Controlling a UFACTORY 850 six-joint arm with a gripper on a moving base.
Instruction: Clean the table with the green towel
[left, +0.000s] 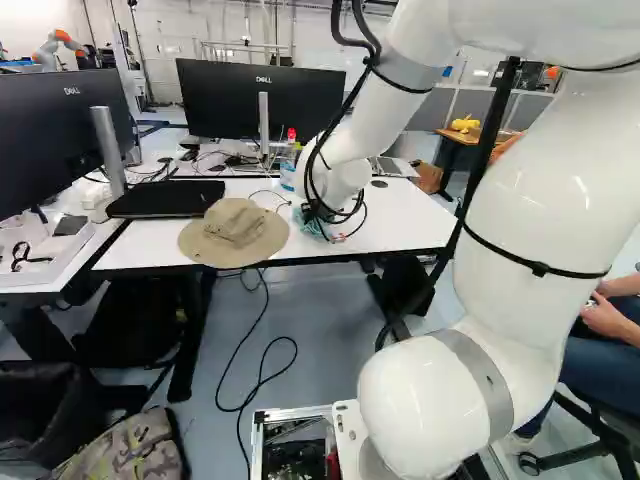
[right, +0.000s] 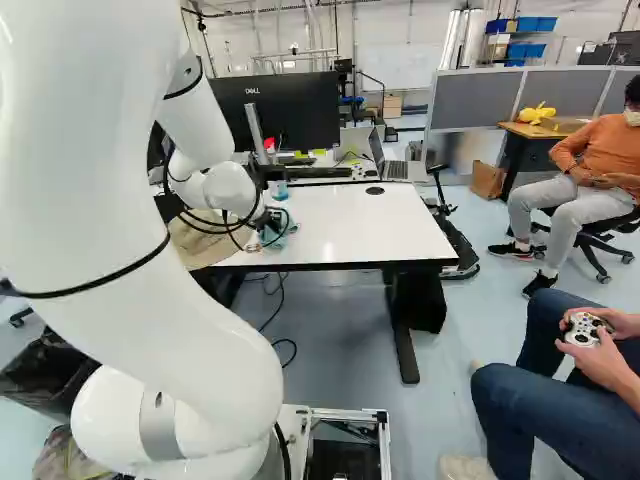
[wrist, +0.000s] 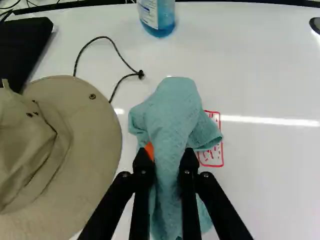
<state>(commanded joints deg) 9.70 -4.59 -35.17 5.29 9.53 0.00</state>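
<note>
the jaws are holding the green towel (wrist: 172, 115), with a bunched fold of it pinched from two sides. the towel is on the white bench (wrist: 265, 75), near the brim of the hat (wrist: 92, 135) and apart from it. so the grasping is done, i judge. the wiping seems mostly left: a red mark (wrist: 212, 159) shows partly from under the cloth, and the hat and the bottle (wrist: 159, 20) occupy some surface.
</note>
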